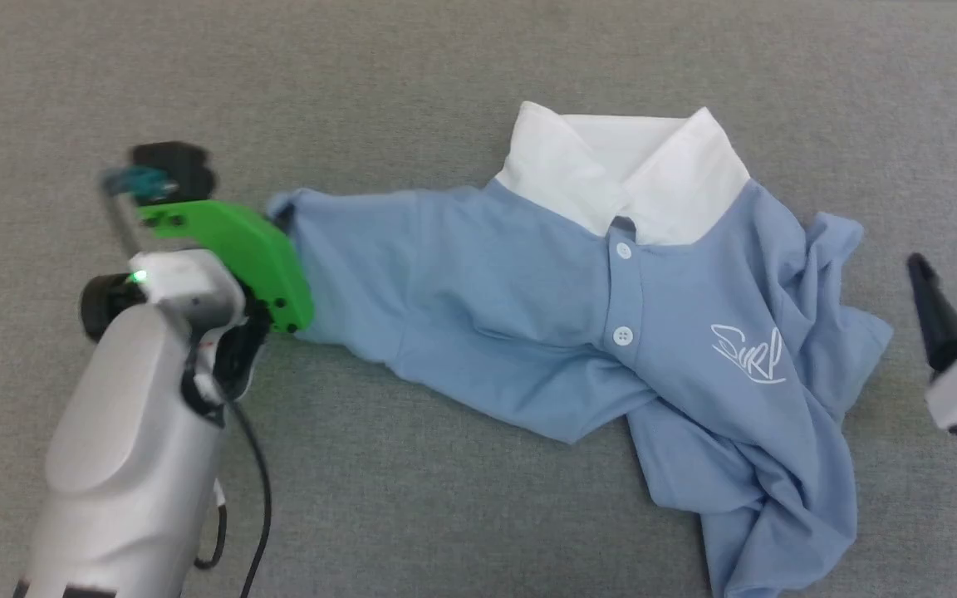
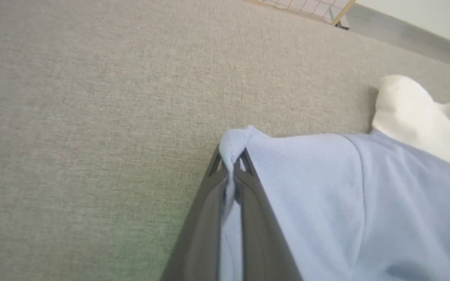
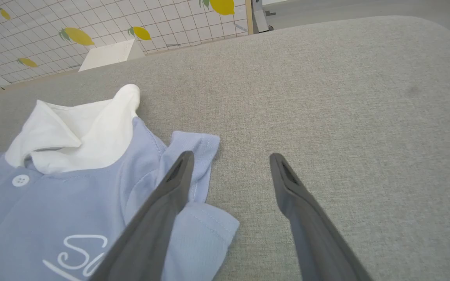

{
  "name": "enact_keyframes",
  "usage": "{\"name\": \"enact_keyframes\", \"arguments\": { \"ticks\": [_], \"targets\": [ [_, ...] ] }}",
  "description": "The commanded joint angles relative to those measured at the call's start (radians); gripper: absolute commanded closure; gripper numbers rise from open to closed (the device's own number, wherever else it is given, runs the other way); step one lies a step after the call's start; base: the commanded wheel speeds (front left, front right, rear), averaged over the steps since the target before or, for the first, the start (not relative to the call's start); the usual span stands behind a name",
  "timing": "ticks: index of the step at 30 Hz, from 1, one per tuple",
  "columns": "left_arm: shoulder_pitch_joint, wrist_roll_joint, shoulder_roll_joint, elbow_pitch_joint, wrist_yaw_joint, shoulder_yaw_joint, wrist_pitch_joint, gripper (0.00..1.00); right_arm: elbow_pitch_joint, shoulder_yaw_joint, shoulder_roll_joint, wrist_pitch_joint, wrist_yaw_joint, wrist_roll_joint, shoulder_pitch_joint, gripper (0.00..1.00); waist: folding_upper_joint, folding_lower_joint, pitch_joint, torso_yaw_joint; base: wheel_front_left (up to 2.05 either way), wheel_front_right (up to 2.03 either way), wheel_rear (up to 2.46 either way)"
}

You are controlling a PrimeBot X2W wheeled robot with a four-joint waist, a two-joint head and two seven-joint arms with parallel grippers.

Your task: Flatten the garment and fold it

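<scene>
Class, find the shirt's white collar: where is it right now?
In the head view the collar lies right of centre, at the shirt's far edge, just above the top button.

Glossy pale grey forearm [image 1: 125,432], small green light [image 1: 139,276] at its wrist; bright green wrist cover [image 1: 238,249] with dark screws; thin black cable [image 1: 258,490] looping alongside. Long tapered dark grey fingers [image 2: 205,218] on the left hand [image 2: 231,166]; white-bodied right hand [image 1: 950,278], black fingers [image 1: 931,311].
</scene>
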Motion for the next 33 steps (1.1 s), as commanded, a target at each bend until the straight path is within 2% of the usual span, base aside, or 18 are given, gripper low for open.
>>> {"name": "enact_keyframes", "arguments": {
  "ticks": [1,4,10,14,19,20,21,22,27,33],
  "targets": [
    [0.036,-0.013,-0.001,-0.039,0.013,0.021,-0.035,1.00,0.018,0.023,-0.017,0.032,-0.001,-0.007,-0.033,0.00,0.0000,0.0000,0.000,0.007,0.00,0.00,0.00],
    [0.112,-0.020,-0.011,-0.152,0.036,0.042,-0.087,1.00,0.074,0.061,-0.083,0.112,-0.001,-0.056,-0.092,0.00,0.0000,0.0000,0.019,0.023,0.00,0.00,0.00],
    [0.184,-0.017,-0.021,-0.274,0.058,0.033,-0.102,1.00,0.200,0.159,-0.171,0.232,-0.001,-0.126,-0.219,0.00,0.0000,0.0000,0.065,0.063,0.00,0.00,0.00],
    [0.190,-0.018,-0.024,-0.294,0.058,0.026,-0.102,1.00,0.273,0.220,-0.192,0.261,-0.001,-0.132,-0.264,0.00,0.0000,0.0000,0.083,0.079,0.00,0.00,0.00],
    [0.193,-0.020,-0.026,-0.296,0.059,0.023,-0.109,1.00,0.345,0.282,-0.205,0.245,-0.001,-0.114,-0.283,0.00,0.0000,0.0000,0.088,0.080,0.00,0.00,0.00],
    [0.195,-0.020,-0.026,-0.295,0.060,0.024,-0.111,1.00,0.357,0.286,-0.205,0.245,-0.001,-0.106,-0.285,0.57,0.0000,0.0000,0.087,0.078,0.00,0.00,0.00],
    [0.196,-0.021,-0.025,-0.293,0.061,0.026,-0.112,1.00,0.366,0.298,-0.210,0.241,-0.001,-0.096,-0.288,0.89,0.0000,0.0000,0.084,0.075,0.00,0.00,0.00],
    [0.197,-0.022,-0.024,-0.292,0.062,0.028,-0.115,1.00,0.371,0.306,-0.214,0.235,-0.001,-0.087,-0.291,1.00,0.0000,0.0000,0.081,0.072,0.00,0.00,0.00],
    [0.200,-0.026,-0.018,-0.284,0.056,0.037,-0.133,1.00,0.378,0.309,-0.241,0.197,-0.001,-0.039,-0.306,1.00,0.0000,0.0000,0.051,0.052,0.00,0.00,0.00],
    [0.192,-0.036,-0.019,-0.274,0.037,0.057,-0.187,1.00,0.341,0.247,-0.227,0.125,-0.001,0.012,-0.325,1.00,0.0000,0.0000,-0.016,0.028,0.00,0.00,0.00]
  ]
}}
